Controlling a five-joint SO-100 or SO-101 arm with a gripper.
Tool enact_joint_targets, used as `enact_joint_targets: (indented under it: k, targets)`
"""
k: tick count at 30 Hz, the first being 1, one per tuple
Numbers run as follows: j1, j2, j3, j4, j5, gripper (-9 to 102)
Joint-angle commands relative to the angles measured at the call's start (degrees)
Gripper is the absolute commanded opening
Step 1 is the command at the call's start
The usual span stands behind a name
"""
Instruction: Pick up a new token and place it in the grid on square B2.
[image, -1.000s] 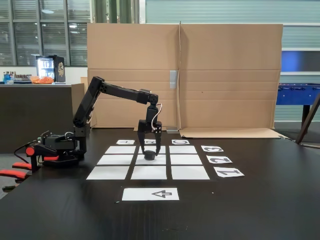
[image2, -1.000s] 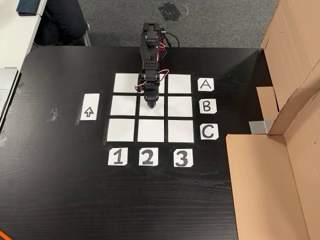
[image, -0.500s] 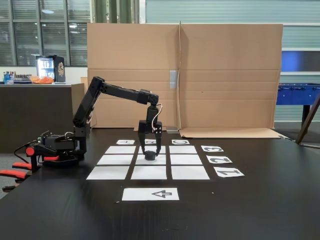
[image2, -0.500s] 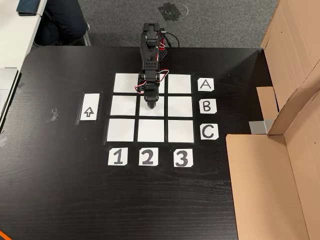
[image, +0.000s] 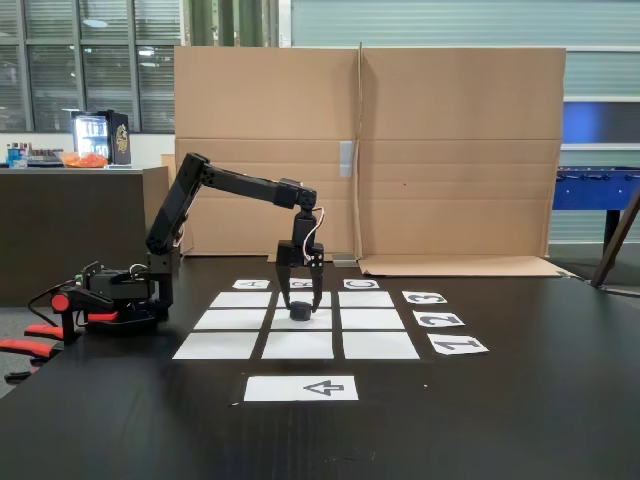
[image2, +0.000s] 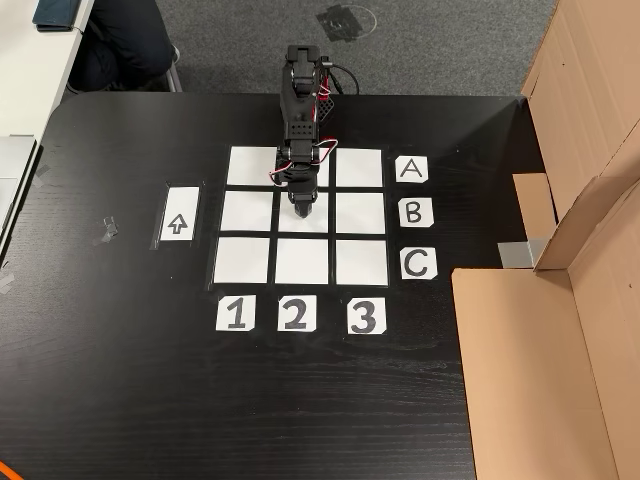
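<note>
The token (image: 299, 312), a short black puck, rests on square B2 (image: 279, 322), the centre cell of the grid (image: 216, 346) of white sheets. My gripper (image: 300, 297) reaches down around the token, pointing straight down. It is open, its two fingers spread wider than the puck and not touching it. In the fixed view from above, the gripper (image2: 303, 208) sits over square B2 (image2: 288, 226) of the grid (image2: 242, 260) and covers most of the token.
A white sheet with an arrow (image2: 179, 214) lies beside the grid. Label cards A, B, C (image2: 414, 212) and 1, 2, 3 (image2: 294, 314) border it. Cardboard walls (image: 450, 150) stand behind, and the arm's base (image: 115, 300) sits at the table's left.
The gripper has stayed in place around the token, fingers apart. The token stays put on the centre cell.
</note>
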Motion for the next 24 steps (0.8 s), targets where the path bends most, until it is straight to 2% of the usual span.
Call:
enact_joint_targets:
  k: [1,10,24]
  targets:
    - [0.62,3.78,0.62,0.00,0.26,21]
    - [0.62,6.06,3.08,-0.09,0.44,28]
    - [1.23,15.03,3.34,1.58,0.35,31]
